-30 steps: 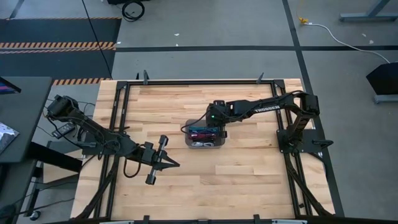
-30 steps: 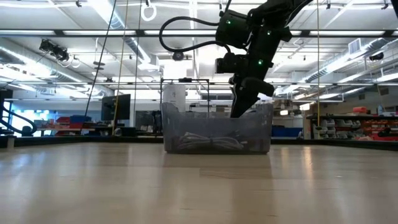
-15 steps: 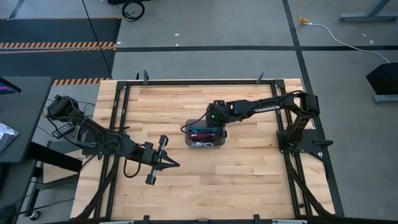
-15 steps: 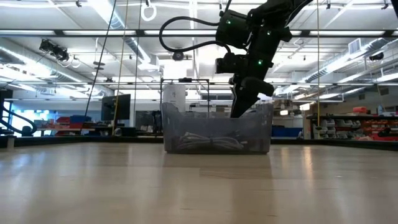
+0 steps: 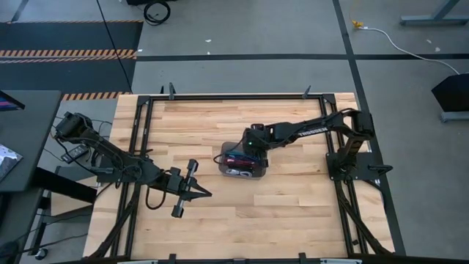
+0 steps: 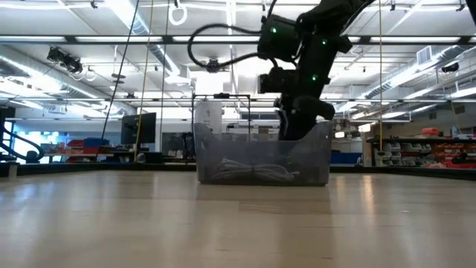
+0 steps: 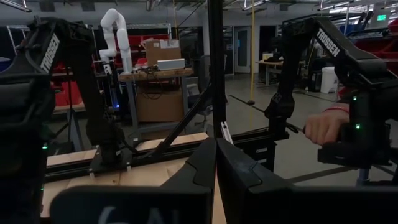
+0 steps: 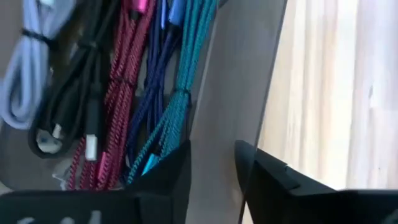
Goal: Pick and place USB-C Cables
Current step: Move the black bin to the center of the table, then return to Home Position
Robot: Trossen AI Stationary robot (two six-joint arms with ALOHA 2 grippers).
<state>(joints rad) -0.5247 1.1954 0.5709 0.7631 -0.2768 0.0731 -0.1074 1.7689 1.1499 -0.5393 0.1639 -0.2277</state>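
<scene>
The grey tray (image 5: pixel 242 173) stands mid-table and holds the USB-C cables side by side: silver-grey (image 8: pixel 25 68), black (image 8: pixel 74 93), dark red (image 8: pixel 118 81), purple-blue (image 8: pixel 152 93) and teal (image 8: pixel 183 74). My right gripper (image 5: pixel 250 149) reaches down at the tray's far side, open, one finger inside next to the teal cable and one outside. In the low view its fingertips (image 6: pixel 294 132) dip behind the tray (image 6: pixel 260 149). My left gripper (image 5: pixel 192 180) waits shut near the table's left front, on nothing (image 7: pixel 216 163). My right gripper stands astride the tray's far wall (image 8: pixel 239 99), pointing down, one finger (image 8: pixel 171 180) inside the tray and the other (image 8: pixel 267 177) outside. I cannot tell whether either finger touches the wall or the teal cable.
A black frame rail (image 5: pixel 146 132) runs around the table. Bare wood (image 5: pixel 293 213) lies in front of and beside the tray. In the left wrist view a person's hand (image 7: pixel 323 124) shows beyond the table's edge.
My right gripper has opened and shifted a little toward the table's near edge. The tray has turned slightly on the table and slid a little, its right end now farther right in the low view.
</scene>
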